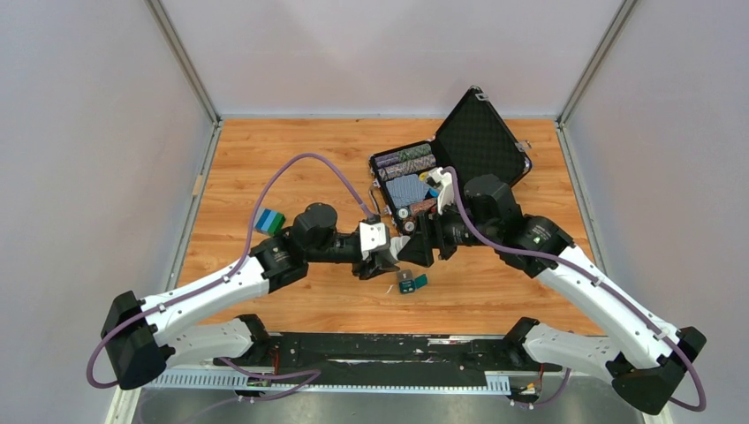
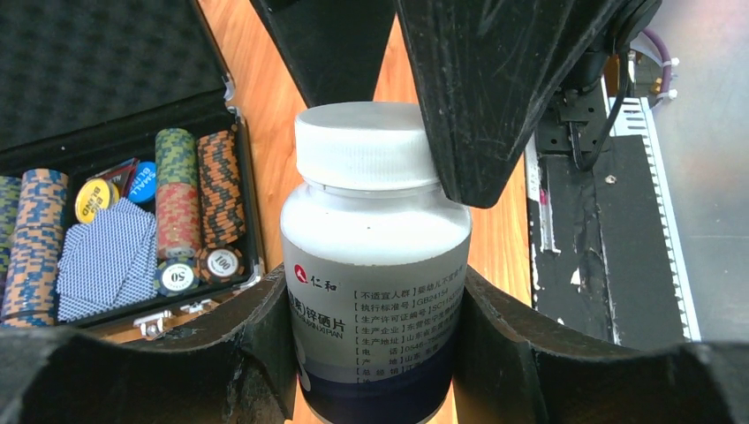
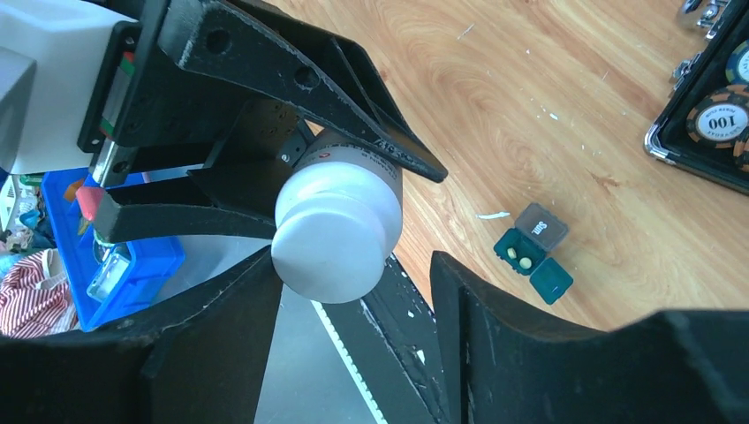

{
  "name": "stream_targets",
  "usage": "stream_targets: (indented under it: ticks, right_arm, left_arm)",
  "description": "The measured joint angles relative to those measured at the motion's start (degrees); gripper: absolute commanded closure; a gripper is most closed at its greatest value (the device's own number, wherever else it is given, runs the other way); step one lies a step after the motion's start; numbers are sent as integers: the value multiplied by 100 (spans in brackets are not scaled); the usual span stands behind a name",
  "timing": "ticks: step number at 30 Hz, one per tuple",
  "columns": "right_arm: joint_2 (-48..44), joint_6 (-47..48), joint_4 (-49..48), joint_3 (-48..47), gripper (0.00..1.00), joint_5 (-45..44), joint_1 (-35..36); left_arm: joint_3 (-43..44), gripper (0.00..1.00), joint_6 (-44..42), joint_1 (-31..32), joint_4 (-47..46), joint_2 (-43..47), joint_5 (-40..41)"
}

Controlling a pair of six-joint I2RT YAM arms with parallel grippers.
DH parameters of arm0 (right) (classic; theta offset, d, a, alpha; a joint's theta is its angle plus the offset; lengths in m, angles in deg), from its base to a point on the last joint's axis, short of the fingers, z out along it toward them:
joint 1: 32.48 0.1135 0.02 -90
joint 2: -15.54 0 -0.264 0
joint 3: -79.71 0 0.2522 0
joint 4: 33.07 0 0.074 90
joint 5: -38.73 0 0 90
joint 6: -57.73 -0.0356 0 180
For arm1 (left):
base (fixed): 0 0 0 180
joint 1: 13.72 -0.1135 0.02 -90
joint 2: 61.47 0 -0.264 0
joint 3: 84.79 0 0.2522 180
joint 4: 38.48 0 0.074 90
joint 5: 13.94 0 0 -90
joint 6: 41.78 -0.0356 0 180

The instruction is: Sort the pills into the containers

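My left gripper (image 1: 386, 258) is shut on a white pill bottle (image 2: 375, 265) with a blue-banded label and holds it above the table, the white cap (image 2: 366, 146) on. My right gripper (image 1: 417, 246) is open with its fingers either side of the cap (image 3: 331, 231); the left finger is at the cap's edge and there is a gap on the right. The small dark-teal container (image 1: 412, 283) lies on the table just below both grippers, lid open. In the right wrist view the container (image 3: 533, 256) holds two pale pills.
An open black chip case (image 1: 442, 168) with chips and cards stands behind the grippers; it also shows in the left wrist view (image 2: 115, 221). A blue-and-green block (image 1: 269, 221) lies at the left. The black front rail (image 1: 380, 349) runs along the near edge.
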Motion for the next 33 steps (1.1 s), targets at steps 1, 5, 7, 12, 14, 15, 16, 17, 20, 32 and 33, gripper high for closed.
stream_targets:
  ticks: [1,5,7,12,14,15,16,17,20,32,33]
  right_arm:
    - [0,24,-2,-37,33,20,0]
    - [-24,133,7,-79,28,4,0]
    - [-52,216,11,-79,31,-7,-2]
    - [-85,363,20,-116,43,59,2]
    - [-81,393,33,-153,47,111,7]
    - [-76,407,46,-173,50,129,11]
    - [-66,415,52,-190,51,164,11]
    - [-46,417,61,-212,54,201,11]
    - [24,400,59,-243,67,299,13]
    - [273,-1182,11,-249,100,59,-15]
    - [273,-1440,-4,-247,100,-55,-15]
  left_arm:
    - [20,99,0,0,24,0,-22]
    - [46,99,-11,0,79,0,-166]
    - [46,99,-20,0,111,0,-232]
    - [50,99,-22,0,118,0,-284]
    - [52,99,-22,0,118,0,-282]
    - [52,99,-20,0,118,0,-282]
    - [52,99,-22,0,118,0,-280]
    - [52,100,-22,-2,118,0,-278]
    - [52,100,-22,-4,140,-2,-258]
    - [52,100,22,-50,330,2,42]
    - [52,100,37,-52,315,2,107]
